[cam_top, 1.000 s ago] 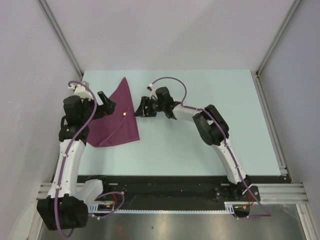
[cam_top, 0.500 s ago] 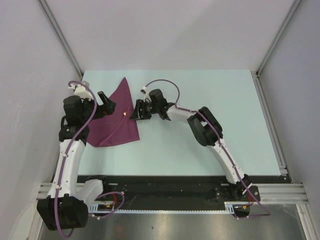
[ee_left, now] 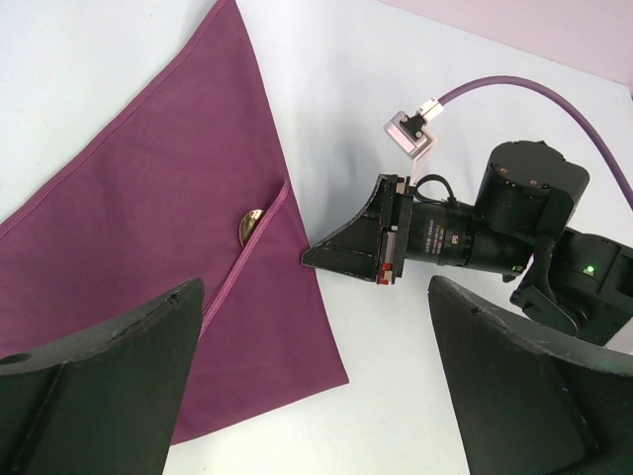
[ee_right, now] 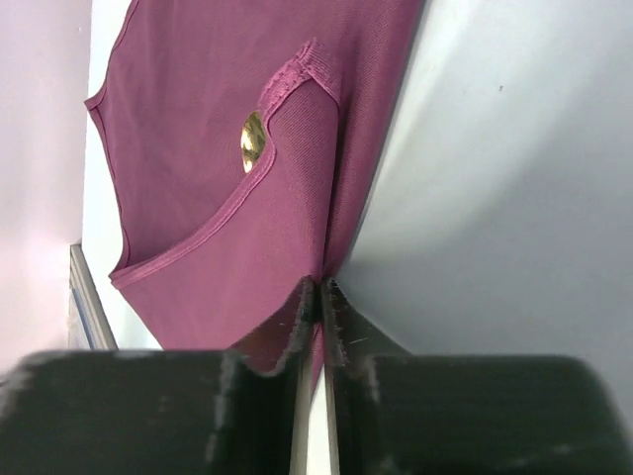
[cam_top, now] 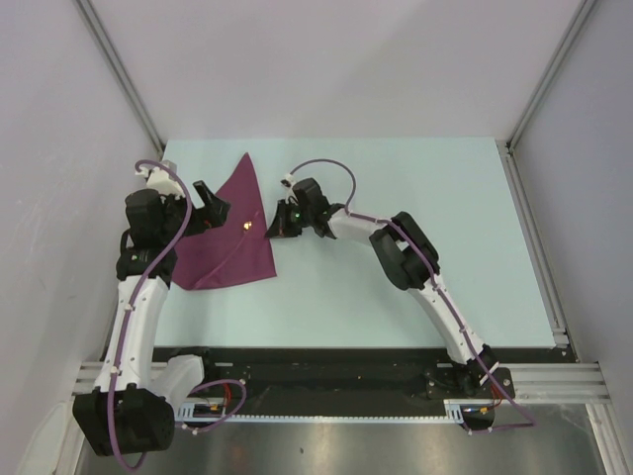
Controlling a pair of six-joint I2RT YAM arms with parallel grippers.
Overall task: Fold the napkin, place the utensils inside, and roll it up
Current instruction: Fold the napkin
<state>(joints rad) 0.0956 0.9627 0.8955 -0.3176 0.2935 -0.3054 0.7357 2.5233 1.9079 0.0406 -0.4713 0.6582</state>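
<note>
The magenta napkin (cam_top: 226, 245) lies folded into a triangle at the table's left. In the left wrist view the napkin (ee_left: 148, 198) has a hemmed flap, and the spoon's gold bowl (ee_left: 248, 225) peeks out from under it; the handle is hidden. The bowl also shows as a small glint from above, spoon (cam_top: 244, 227), and in the right wrist view, spoon (ee_right: 253, 141). My right gripper (cam_top: 269, 230) is low at the napkin's right edge, right gripper (ee_right: 322, 287) shut with a pinch of the napkin (ee_right: 198, 119) between its tips. My left gripper (cam_top: 212, 212) hovers open over the cloth, left gripper (ee_left: 315, 292).
The pale green table (cam_top: 415, 198) is walled on the left, back and right, with metal posts at the far corners. The right arm (cam_top: 406, 247) reaches across the middle. Its purple cable (ee_left: 534, 89) arcs above the wrist.
My right gripper came down at the napkin's right edge and went from open to shut on it. The left arm and the spoon stayed put.
</note>
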